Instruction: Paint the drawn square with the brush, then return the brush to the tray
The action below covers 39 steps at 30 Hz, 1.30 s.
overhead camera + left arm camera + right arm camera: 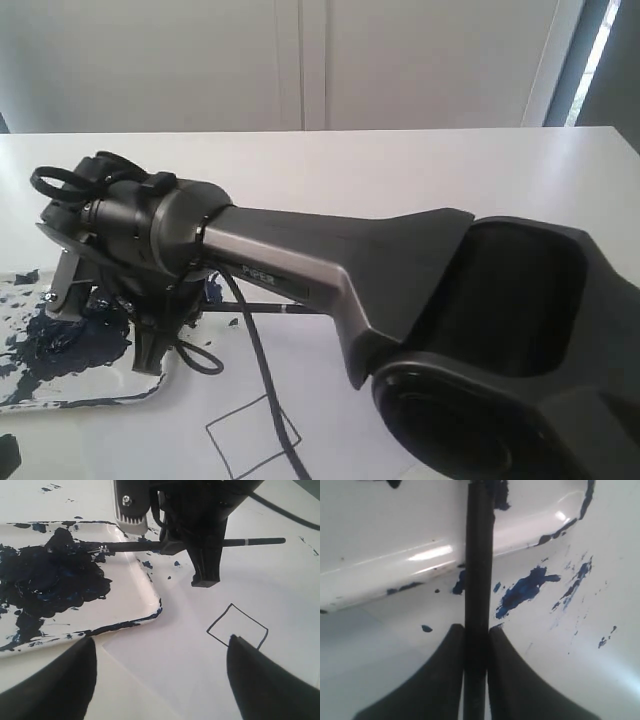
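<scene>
We log: right claw clamped on brush mid-handle — bristles in paint on tray, handle lying across tray rim. Square blank, just off tray corner, apart from bristles — we judge brush must swing there. Left claw wide, empty, beside square.

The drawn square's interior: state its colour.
The drawn square is white inside, unpainted; clearest in left wrist view.

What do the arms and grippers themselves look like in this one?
The right arm is matte black with a grey metallic forearm section bearing small pale lettering; a thin black cable loops off its wrist. Both the right gripper and left gripper have tapered black fingers.
</scene>
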Each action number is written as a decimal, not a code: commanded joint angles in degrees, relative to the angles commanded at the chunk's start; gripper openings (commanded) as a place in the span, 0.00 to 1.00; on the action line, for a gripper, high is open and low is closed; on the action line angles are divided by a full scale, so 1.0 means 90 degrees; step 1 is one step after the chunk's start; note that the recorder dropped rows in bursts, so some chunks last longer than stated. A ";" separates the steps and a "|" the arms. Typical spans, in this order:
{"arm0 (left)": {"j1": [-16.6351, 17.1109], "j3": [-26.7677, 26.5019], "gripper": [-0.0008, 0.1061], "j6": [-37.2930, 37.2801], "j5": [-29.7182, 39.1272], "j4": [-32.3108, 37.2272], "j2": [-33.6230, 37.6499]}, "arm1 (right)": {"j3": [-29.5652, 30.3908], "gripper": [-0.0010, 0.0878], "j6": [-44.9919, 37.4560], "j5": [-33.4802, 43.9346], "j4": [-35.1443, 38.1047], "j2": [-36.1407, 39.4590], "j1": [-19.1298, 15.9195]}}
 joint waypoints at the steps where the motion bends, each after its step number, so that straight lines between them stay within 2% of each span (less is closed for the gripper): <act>1: 0.0000 0.0000 0.71 0.0000 0.0000 0.0000 0.0000 | 0.0000 0.01 0.0000 -0.0053 0.0014 -0.0040 0.0057; 6: 0.0000 0.0000 0.71 0.0000 0.0000 0.0000 0.0000 | 0.0000 0.01 -0.0293 -0.0065 0.0379 0.0020 0.0270; 13: 0.0000 0.0000 0.71 0.0000 0.0000 0.0000 0.0000 | 0.0000 0.01 -0.0279 0.0143 0.0402 0.0321 0.0381; 20: 0.0000 0.0000 0.71 0.0000 0.0000 0.0000 0.0000 | 0.0029 0.01 -0.0232 0.0431 0.0092 0.0559 0.0381; 24: 0.0000 0.0000 0.71 0.0000 0.0000 0.0000 0.0000 | 0.0029 0.01 0.0274 0.0431 -0.0478 0.0559 0.0367; 27: 0.0000 0.0000 0.71 0.0000 0.0000 0.0000 0.0000 | 0.0029 0.01 0.0397 0.0255 -0.0547 0.0559 0.0367; 35: 0.0000 0.0000 0.71 0.0000 0.0000 0.0000 0.0000 | -0.0064 0.01 0.0043 -0.0001 0.0578 0.0412 0.0437; 39: 0.0000 0.0000 0.71 0.0000 0.0000 0.0000 0.0000 | -0.0053 0.01 0.0136 -0.0052 0.0456 0.0541 0.0437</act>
